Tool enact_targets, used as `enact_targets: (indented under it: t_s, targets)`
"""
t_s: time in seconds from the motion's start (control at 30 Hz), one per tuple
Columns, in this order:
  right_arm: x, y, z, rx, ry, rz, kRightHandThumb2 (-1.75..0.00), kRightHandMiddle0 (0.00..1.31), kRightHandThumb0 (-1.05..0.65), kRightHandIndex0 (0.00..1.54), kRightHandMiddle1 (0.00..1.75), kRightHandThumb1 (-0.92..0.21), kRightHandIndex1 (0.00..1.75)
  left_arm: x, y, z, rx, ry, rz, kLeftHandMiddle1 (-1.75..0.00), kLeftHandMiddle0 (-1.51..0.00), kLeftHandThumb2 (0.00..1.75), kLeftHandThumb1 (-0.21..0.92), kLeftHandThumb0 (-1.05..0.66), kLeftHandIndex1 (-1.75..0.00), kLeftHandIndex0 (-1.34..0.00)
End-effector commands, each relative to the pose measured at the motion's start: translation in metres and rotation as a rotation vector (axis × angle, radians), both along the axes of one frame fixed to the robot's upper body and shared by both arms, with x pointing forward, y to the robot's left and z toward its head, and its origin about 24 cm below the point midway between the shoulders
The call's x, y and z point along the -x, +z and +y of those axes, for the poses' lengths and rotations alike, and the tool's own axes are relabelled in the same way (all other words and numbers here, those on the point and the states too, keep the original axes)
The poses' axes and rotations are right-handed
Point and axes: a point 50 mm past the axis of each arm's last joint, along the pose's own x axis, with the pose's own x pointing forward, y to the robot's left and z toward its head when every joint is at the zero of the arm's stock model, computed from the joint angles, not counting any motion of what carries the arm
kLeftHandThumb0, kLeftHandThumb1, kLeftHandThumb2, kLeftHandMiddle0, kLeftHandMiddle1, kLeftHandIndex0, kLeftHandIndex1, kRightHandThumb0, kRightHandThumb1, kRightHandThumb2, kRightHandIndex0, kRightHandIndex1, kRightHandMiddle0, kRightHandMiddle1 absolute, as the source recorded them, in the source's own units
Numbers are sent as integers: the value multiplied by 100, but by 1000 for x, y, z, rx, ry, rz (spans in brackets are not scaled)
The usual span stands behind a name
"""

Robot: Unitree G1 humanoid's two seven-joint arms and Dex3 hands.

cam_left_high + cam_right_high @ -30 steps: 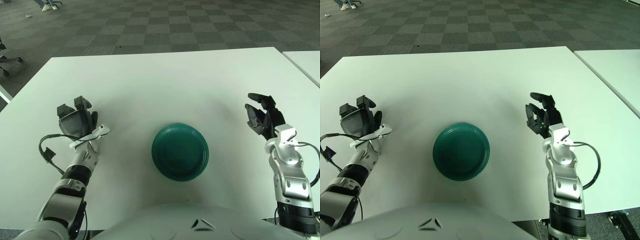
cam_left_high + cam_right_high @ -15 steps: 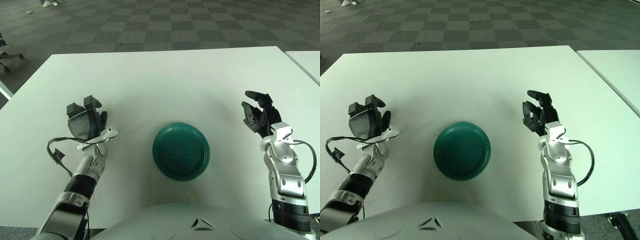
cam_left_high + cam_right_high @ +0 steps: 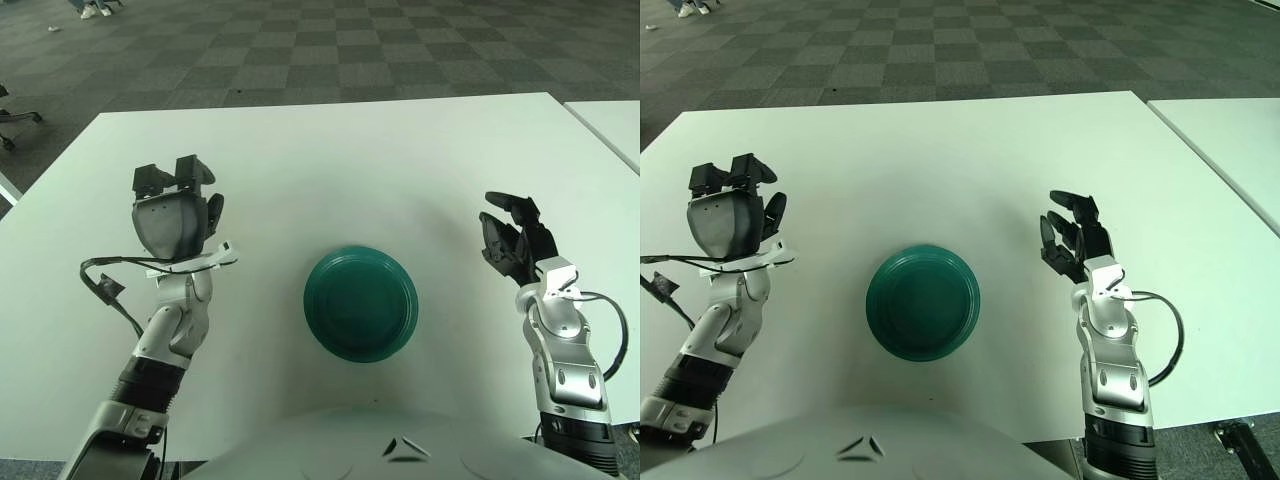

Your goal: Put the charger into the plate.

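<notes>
A dark green round plate (image 3: 360, 303) lies empty on the white table (image 3: 330, 160), straight in front of me. No charger shows in either view. My left hand (image 3: 176, 208) is raised above the table to the left of the plate, its back towards me and its fingers curled closed, probably around the charger. My right hand (image 3: 511, 238) is raised to the right of the plate with its fingers spread, holding nothing. Both hands are clear of the plate.
A second white table (image 3: 612, 122) stands off to the right across a narrow gap. Grey checkered carpet (image 3: 330, 50) lies beyond the table's far edge. A black cable (image 3: 105, 285) loops beside my left forearm.
My left hand has risen from near the table top and moved slightly right. My right hand has drifted a little left towards the plate. The plate has not moved.
</notes>
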Motion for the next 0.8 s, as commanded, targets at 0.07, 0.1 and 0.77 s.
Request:
enact_targets:
  t_s: [0.07, 0.1, 0.77]
  targets:
    - [-8, 8, 11, -8, 25, -37, -71, 9, -42, 49, 95, -84, 9, 5, 14, -2, -33, -44, 24, -175, -112, 123, 38, -45, -175, -55]
    - [-9, 9, 15, -10, 27, -44, -72, 9, -42, 49, 95, -84, 9, 5, 15, -3, -21, -54, 33, -175, -112, 123, 38, -45, -175, -56]
    - [-10, 9, 2, -43, 60, -33, -69, 9, -45, 48, 95, -84, 8, 4, 34, -29, -73, -212, 84, -175, -120, 136, 28, -48, -175, -63]
